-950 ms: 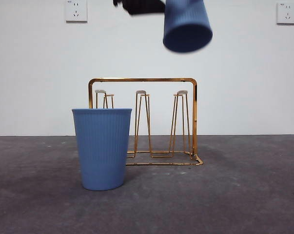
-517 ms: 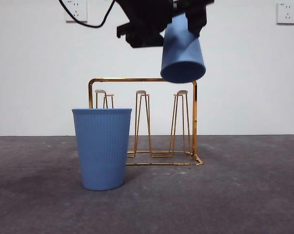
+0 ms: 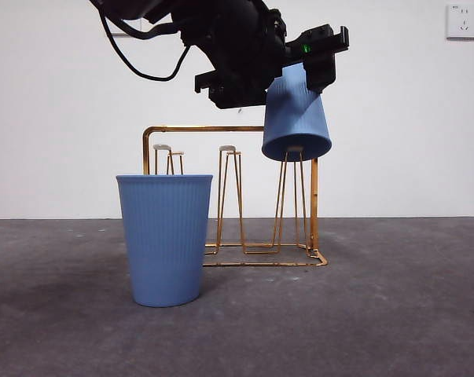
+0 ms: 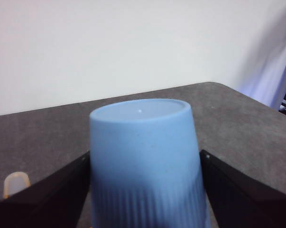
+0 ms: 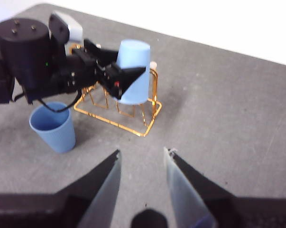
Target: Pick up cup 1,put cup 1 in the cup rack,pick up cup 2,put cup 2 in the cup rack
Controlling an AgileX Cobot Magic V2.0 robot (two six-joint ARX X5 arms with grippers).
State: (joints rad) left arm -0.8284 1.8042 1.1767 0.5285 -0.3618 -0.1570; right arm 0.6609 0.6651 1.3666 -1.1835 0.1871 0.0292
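Note:
My left gripper is shut on a ribbed blue cup, held upside down and slightly tilted. The cup's rim sits right at the white tip of the right-hand prong of the gold wire cup rack. In the left wrist view the cup fills the space between my jaws, and one white prong tip shows beside it. A second blue cup stands upright on the table in front of the rack's left end. My right gripper is open and empty, high above the table, looking down on the rack.
The dark grey table runs back to a white wall with a socket at the upper right. The left arm's black body and cable hang above the rack. The upright cup is near the rack's left end.
The left gripper has come down with the inverted cup, from well above the rack to its rim meeting the right prong's tip. The upright cup and the rack have not moved.

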